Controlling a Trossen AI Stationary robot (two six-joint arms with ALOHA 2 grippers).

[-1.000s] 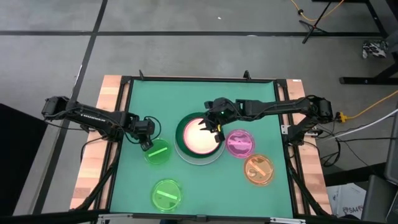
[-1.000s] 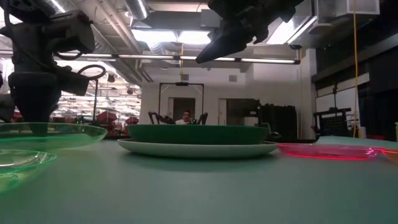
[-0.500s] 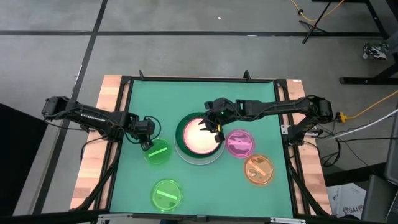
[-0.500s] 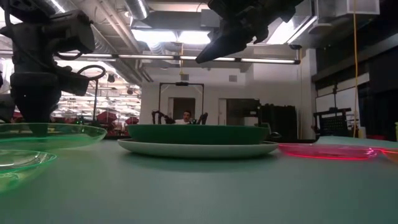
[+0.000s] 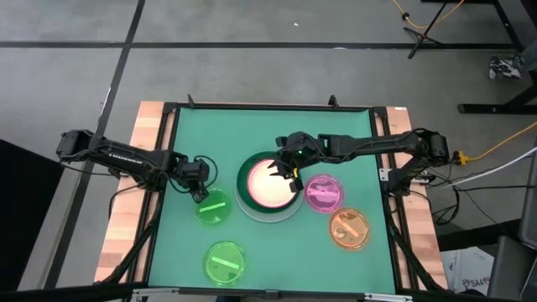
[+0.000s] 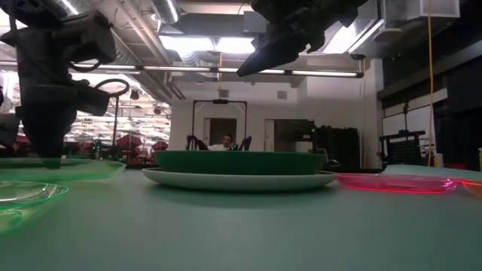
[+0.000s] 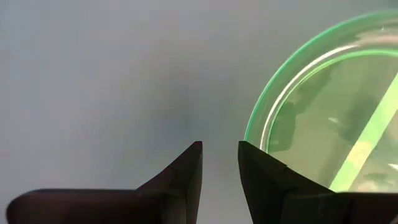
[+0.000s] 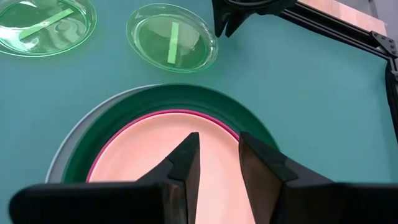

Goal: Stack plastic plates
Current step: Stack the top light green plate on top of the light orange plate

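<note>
A stack of large plates [image 5: 268, 186] sits mid-table: pale plate lowest, then dark green, pink and cream [image 8: 149, 162]. My right gripper [image 5: 289, 172] hangs above the stack's far right part, open by a narrow gap and holding nothing [image 8: 219, 155]. My left gripper [image 5: 199, 191] is down at the far left rim of a translucent green plate [image 5: 212, 207], open by a narrow gap [image 7: 219, 152] with bare table between the fingers. A second green plate [image 5: 225, 262], a magenta one [image 5: 323, 193] and an orange one [image 5: 350, 228] lie flat on the table. My left gripper points down at the table beside the translucent green plate's far left rim [image 7: 252, 134]. One finger [image 7: 261, 174] stands right at that rim, the other outside it. I cannot tell whether the finger touches the rim.
The green mat is framed by a black rail [image 5: 168, 151] and wooden side boards. Free mat lies along the far edge and at the near middle between the second green plate and the orange plate. In the low view a person [image 6: 226, 141] shows far behind the table.
My left gripper has shifted slightly beside the translucent green plate. In the low view that plate's rim now stands lower and flatter than before. My right gripper has kept still above the stack.
</note>
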